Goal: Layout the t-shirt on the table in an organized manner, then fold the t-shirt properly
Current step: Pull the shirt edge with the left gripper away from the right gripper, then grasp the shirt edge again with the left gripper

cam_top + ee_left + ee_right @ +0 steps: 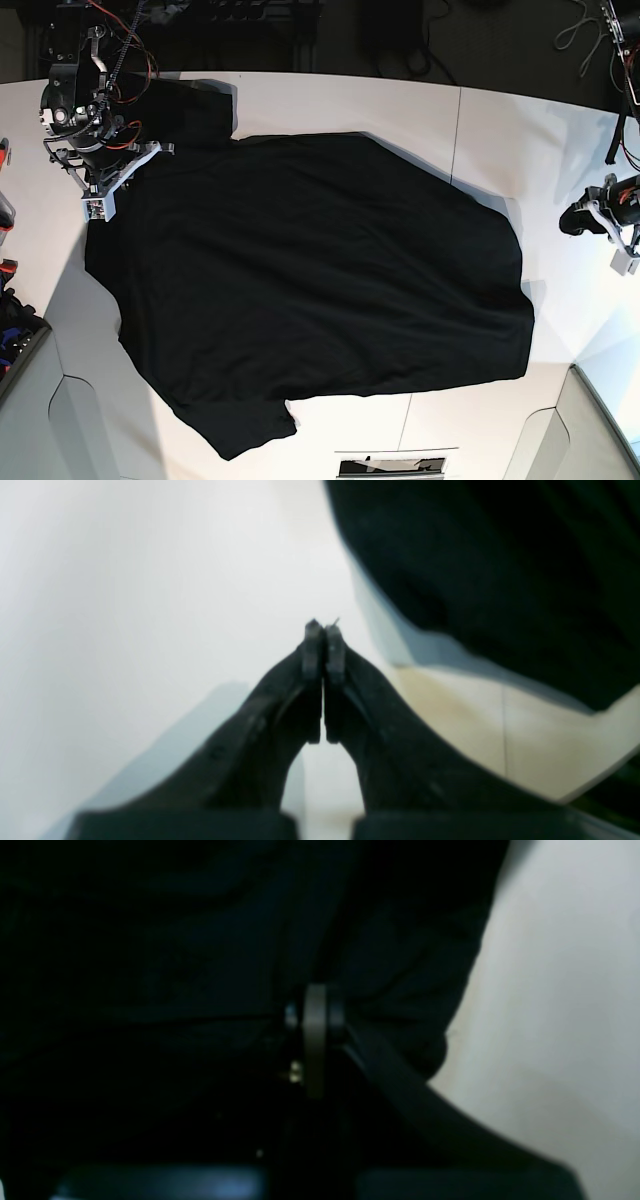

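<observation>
L wrist view: left gripper [323, 630] fills the foreground, jaws pressed together w/ nothing between them, pointing over bare white table [125, 605]; black shirt [500, 570] edge lies just beyond, upper right, apart from the tips. R wrist view: right gripper [315, 1010] hovers well above dark cloth, jaws together, holding nothing; table shows at right. Base view: shirt spread mostly flat across table centre, one sleeve at bottom, another at top left. Right arm at top left, over the shirt's corner; left arm at far right, off the cloth.
</observation>
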Available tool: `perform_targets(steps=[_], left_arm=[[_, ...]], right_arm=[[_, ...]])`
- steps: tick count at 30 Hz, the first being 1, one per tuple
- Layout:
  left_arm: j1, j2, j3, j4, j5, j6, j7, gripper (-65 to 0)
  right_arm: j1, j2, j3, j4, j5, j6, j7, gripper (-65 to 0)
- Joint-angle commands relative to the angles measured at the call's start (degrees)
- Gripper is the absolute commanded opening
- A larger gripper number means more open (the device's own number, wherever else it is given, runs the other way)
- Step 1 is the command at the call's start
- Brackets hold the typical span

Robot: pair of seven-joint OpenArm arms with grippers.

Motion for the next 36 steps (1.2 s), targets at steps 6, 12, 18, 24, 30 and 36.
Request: perform_targets(steps=[6, 12, 18, 24, 30, 36], left_arm=[[0.33, 0.7, -0.5, -0.07, 6.64, -0.52, -9.27, -65.0], [0.33, 5.18, -0.5, -0.39, 13.64, -0.52, -15.23, -65.0], [-0.46, 11.32, -0.46, -0.39, 19.45, -0.52, -16.98, -65.0], [-0.46, 12.7, 2.38, -0.31, 14.95, -0.52, -12.57, -65.0], [-0.28, 12.31, 3.08, 2.64, -1.73, -0.52, 5.88, -65.0], [0.66, 6.62, 3.08, 7.78, -20.2, -0.52, 18.23, -65.0]], right_arm=[[0.24, 0.46, 0.15, 0.52, 0.04, 0.46, -0.87, -65.0], [0.22, 0.46, 0.15, 0.52, 0.26, 0.46, -0.9, -65.0], [0.2, 0.46, 0.15, 0.52, 0.28, 0.46, -1.31, -65.0], [-0.07, 0.48, 0.15, 0.52, 0.28, 0.46, -1.53, -65.0], [-0.07, 0.46, 0.15, 0.52, 0.26, 0.46, -1.88, -65.0], [-0.07, 0.46, 0.15, 0.52, 0.26, 0.46, -1.62, -65.0]])
